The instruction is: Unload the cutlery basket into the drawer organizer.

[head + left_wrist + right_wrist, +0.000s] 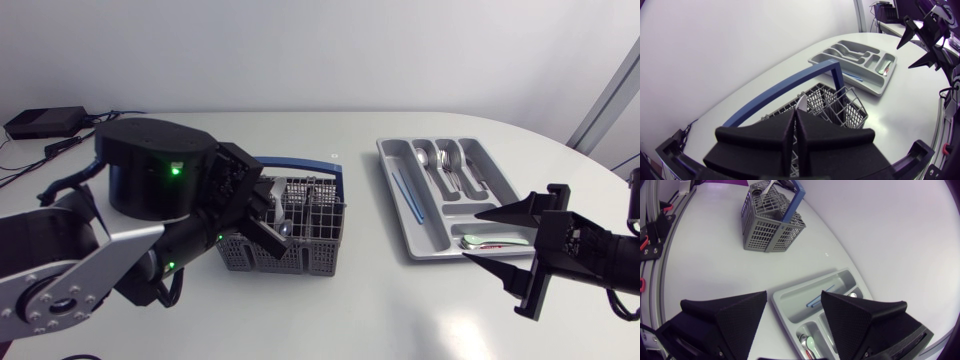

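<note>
Partly done, seemingly: the left gripper pinches a silver utensil inside the cutlery basket. Right of the basket, the drawer organizer already holds spoons; beyond, the right gripper is spread.

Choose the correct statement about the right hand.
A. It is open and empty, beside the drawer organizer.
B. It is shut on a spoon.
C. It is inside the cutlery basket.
A: the right hand has its fingers wide apart with nothing between them, close to the drawer organizer.
</note>
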`<move>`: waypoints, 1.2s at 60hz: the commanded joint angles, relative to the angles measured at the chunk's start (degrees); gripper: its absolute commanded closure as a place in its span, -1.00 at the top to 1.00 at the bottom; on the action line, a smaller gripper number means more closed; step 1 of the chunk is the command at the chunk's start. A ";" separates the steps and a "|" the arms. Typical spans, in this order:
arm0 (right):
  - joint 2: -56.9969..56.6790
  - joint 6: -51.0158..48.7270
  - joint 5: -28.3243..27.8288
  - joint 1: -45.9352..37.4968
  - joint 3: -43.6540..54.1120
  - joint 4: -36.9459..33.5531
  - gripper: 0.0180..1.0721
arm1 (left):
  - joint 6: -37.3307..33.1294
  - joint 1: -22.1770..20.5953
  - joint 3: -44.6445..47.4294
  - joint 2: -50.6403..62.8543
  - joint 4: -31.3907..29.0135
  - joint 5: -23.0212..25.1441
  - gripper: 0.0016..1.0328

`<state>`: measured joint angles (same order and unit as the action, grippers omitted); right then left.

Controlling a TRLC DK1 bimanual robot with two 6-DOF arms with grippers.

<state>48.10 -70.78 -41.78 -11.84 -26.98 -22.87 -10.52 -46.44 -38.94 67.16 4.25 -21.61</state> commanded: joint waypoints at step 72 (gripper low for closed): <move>31.88 40.99 19.46 46.20 -11.69 40.54 -0.89 | -4.42 -2.87 9.67 1.58 15.00 -2.74 -0.94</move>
<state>76.40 -31.48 -22.63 33.61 -36.56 16.34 -14.04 -49.21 -30.76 69.06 18.06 -24.32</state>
